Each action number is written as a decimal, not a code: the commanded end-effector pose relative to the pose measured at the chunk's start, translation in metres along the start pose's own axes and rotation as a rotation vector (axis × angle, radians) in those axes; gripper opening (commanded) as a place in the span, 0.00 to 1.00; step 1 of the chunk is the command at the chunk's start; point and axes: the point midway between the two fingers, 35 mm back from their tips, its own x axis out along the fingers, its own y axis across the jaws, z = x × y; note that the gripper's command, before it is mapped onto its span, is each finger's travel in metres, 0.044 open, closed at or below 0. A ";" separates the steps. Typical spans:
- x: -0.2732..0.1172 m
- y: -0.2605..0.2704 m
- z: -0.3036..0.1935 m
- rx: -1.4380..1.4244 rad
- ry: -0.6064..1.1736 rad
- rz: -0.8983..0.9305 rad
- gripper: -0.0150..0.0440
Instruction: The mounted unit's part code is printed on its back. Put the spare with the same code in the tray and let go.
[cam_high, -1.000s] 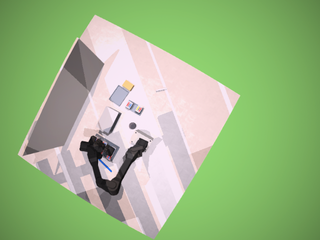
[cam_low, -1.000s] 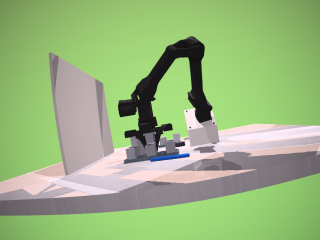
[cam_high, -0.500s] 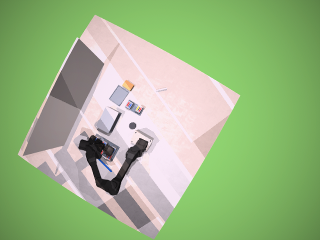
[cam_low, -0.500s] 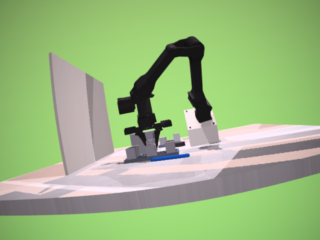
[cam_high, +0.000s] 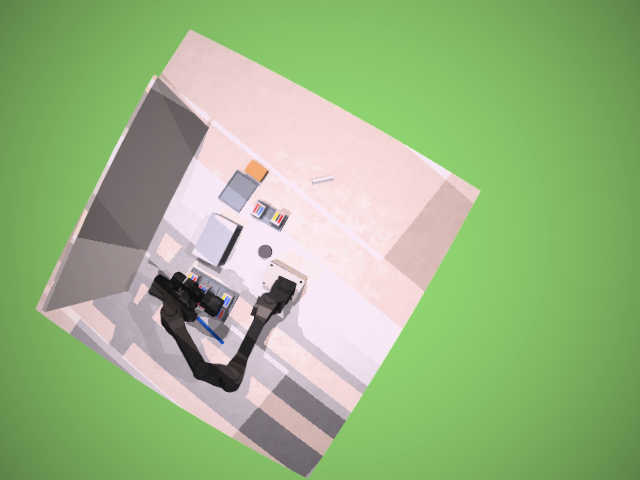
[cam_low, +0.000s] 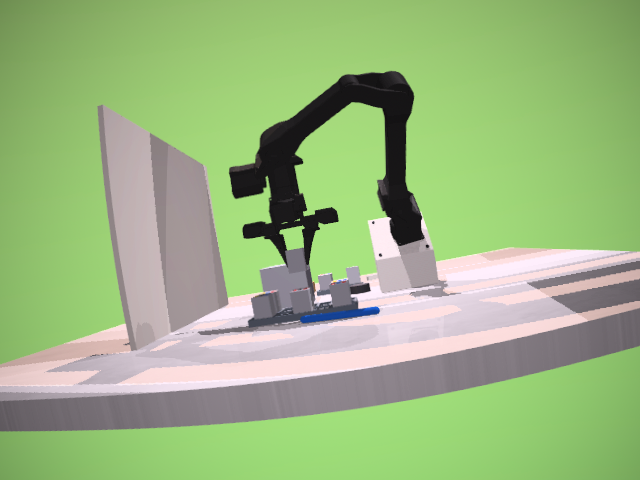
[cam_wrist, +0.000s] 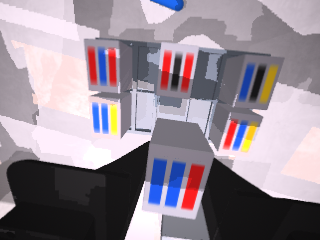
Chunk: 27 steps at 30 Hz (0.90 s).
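My gripper (cam_low: 297, 262) (cam_wrist: 173, 149) is shut on a grey block (cam_low: 296, 255) (cam_wrist: 175, 185) with blue, blue and red stripes, held above the slotted rack (cam_high: 233, 300) (cam_wrist: 145, 65). Five other striped spares stand in the rack: red-blue-red (cam_wrist: 102, 65), red-black-red (cam_wrist: 177, 67), blue-black-yellow (cam_wrist: 257, 82), blue-blue-yellow (cam_wrist: 105, 116) and red-blue-yellow (cam_wrist: 240, 135). The shallow grey tray (cam_high: 238, 191) lies farther off. A smaller holder beyond the rack bears two striped units (cam_high: 258, 209) (cam_high: 278, 219). I cannot tell which unit is the mounted one; no back code is readable.
A large grey box (cam_high: 217, 239) (cam_low: 276, 281) stands between rack and tray. An orange block (cam_high: 256, 170) is beside the tray. A dark disc (cam_high: 265, 251) lies near the white arm base (cam_high: 276, 273). A blue rod (cam_high: 210, 330) (cam_low: 341, 314) lies by the rack. A tall panel (cam_low: 180, 248) stands at one side.
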 end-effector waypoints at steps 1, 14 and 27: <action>-0.003 0.000 0.002 -0.012 -0.005 -0.008 0.25; -0.062 -0.001 -0.006 -0.009 0.002 -0.005 0.25; -0.087 -0.029 -0.041 0.042 0.019 -0.041 0.25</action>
